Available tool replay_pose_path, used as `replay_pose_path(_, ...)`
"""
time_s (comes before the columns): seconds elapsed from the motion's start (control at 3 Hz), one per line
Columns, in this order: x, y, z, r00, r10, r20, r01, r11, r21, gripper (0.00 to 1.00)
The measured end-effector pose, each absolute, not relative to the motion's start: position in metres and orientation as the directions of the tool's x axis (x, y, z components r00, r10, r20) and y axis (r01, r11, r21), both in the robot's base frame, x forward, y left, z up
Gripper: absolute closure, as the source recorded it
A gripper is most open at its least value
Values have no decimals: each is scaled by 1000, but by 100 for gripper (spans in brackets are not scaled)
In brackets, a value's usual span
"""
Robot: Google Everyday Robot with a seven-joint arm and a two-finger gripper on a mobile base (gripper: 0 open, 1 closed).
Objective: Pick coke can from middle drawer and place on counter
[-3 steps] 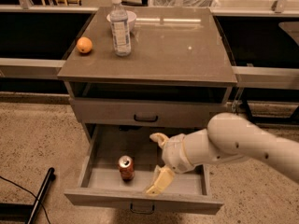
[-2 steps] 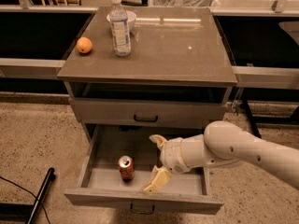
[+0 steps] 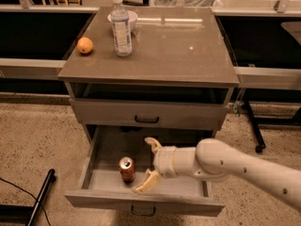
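While the middle drawer [image 3: 88, 169] stands pulled out, you have the gripper [image 3: 141, 165] low inside it, its two pale fingers [image 3: 151, 143] spread wide and gripping nothing. The coke can [image 3: 126, 169] stands upright on the drawer floor, just left of the fingertips. Whether the lower finger touches it is hard to tell from this angle. The arm covers the right part of the drawer floor and is cut off at the right edge, and the drawer's back lies in shadow. On the counter [image 3: 164, 51] a water bottle [image 3: 121, 27] hides part of a white bowl [image 3: 132, 17], and an orange [image 3: 85, 45] sits near the left edge.
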State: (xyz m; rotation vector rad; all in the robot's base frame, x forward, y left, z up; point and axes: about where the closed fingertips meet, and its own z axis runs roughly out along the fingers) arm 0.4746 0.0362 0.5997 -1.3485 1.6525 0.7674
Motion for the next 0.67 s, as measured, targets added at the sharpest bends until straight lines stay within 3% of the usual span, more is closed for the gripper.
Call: replay_pose_path(0.67, 517, 64, 524, 17, -385, -923, -932, 327, -154, 0)
